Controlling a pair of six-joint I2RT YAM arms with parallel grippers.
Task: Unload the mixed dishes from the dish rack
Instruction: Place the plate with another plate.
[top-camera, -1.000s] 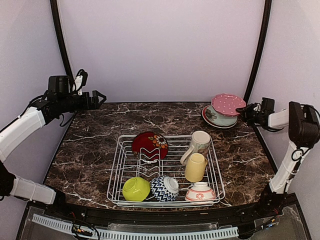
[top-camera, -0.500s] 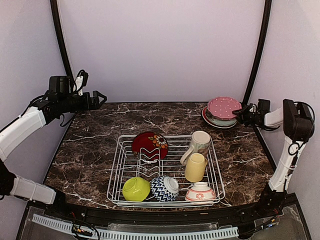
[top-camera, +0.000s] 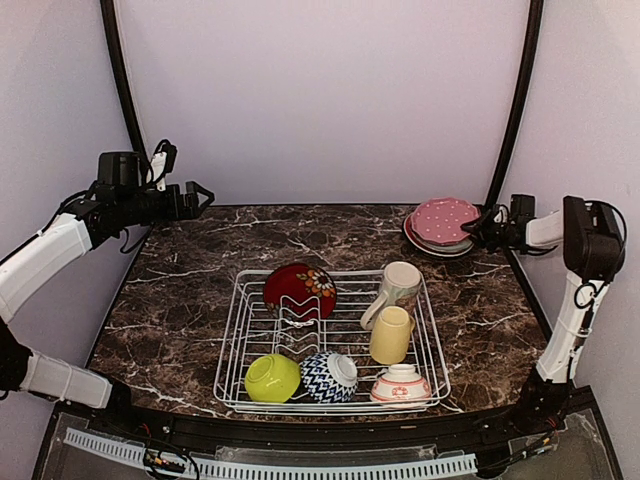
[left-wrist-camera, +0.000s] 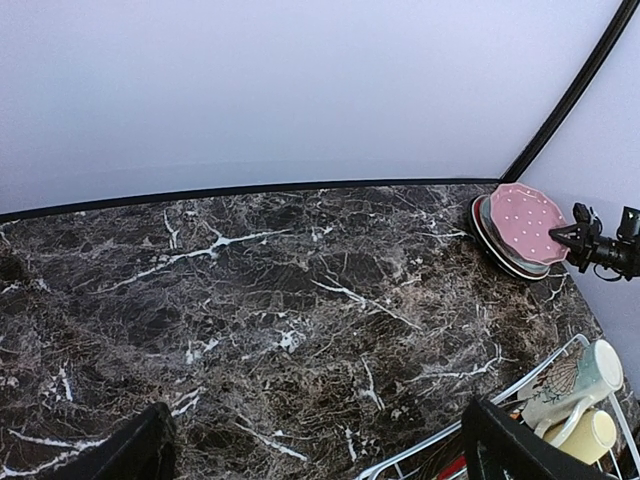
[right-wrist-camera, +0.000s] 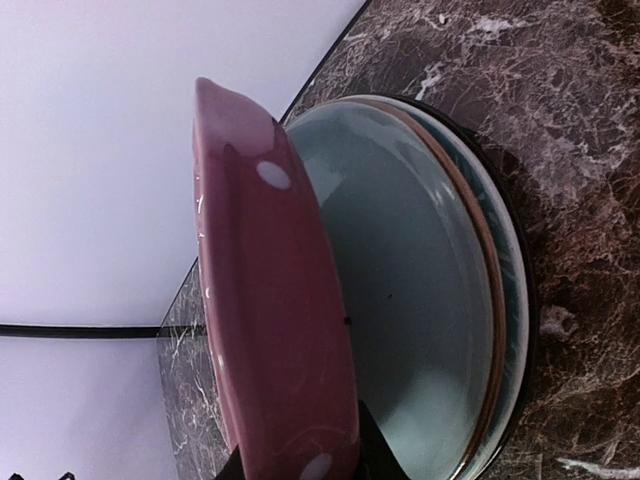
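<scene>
fingers (right-wrist-camera: 380, 462) of right gripper (top-camera: 486, 226) pinch the pink dotted plate (top-camera: 445, 217); left gripper (top-camera: 203, 196) spread wide, empty.

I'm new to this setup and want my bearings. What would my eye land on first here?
First, the right hand at the far right corner of the table, holding a pink dotted plate tilted over a stack of plates. Next, the white rack in the near middle, with a red plate upright among its prongs and a lime bowl in its near left corner. The left hand hangs open above the far left corner.
</scene>
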